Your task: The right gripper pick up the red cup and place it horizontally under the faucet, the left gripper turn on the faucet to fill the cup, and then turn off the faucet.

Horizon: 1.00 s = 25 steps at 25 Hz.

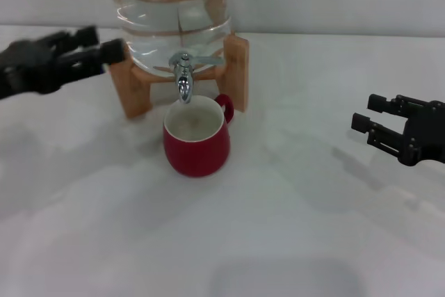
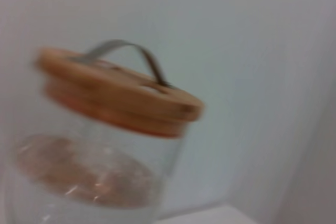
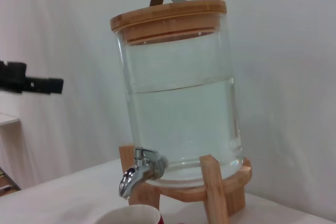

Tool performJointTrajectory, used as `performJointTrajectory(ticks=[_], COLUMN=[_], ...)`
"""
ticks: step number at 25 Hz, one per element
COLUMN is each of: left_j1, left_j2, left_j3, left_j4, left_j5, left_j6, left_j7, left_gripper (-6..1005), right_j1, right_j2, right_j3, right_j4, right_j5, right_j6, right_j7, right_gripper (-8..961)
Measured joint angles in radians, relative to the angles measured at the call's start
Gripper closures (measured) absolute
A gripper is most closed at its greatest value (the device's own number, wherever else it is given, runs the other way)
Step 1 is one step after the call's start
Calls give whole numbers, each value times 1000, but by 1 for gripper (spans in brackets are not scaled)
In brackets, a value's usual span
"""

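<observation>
The red cup (image 1: 197, 145) stands upright on the white table directly below the faucet (image 1: 183, 78), its handle toward the jug's stand. The faucet's thin lever (image 1: 206, 60) points out to the right. My left gripper (image 1: 103, 43) hovers open at the left of the jug, level with the stand's left leg, touching nothing. My right gripper (image 1: 370, 113) hangs open and empty at the right, well away from the cup. The right wrist view shows the faucet (image 3: 137, 173), the cup's rim (image 3: 129, 214) and the left gripper (image 3: 51, 84) far off.
The big clear water jug (image 1: 174, 12) sits on a wooden stand (image 1: 236, 71) at the back centre. Its wooden lid (image 2: 118, 95) with a metal strap handle shows at the left of the left wrist view. White table (image 1: 278, 241) stretches in front.
</observation>
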Motion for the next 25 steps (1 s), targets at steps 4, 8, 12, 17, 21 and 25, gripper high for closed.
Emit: performJointTrajectory(ticks=[4,8,12,17,21,25], left_j1=[-19,-24,-35,-39,-36,-34], left_j2=[2,3,9,11,7,10], left_j3=[-74,-110,-113,-126,-141,-142], left_j4=[-242,-437,-572,-646,-654,-650], left_j5=[-22,-55,-51,-40,-40,-42], left_j6=[-2,8,79,113,106,98], left_j7=[136,298,376,451,462,457], left_gripper=[158,158,158,158,158,158], right_j1=[-1,-5,-6,-9,-18,-24], right_j2=[4,8,17,40,53,55], right_j3=[0,0,0,42,71,76], right_j4=[4,8,8,-5,-11,-15], right_j5=[0,1,6,7,4,2], right_j6=[4,17,39,87,98,100], right_j7=[-22,-61,-103,-147,-154,-155], right_gripper=[482,482,483,483,483,481])
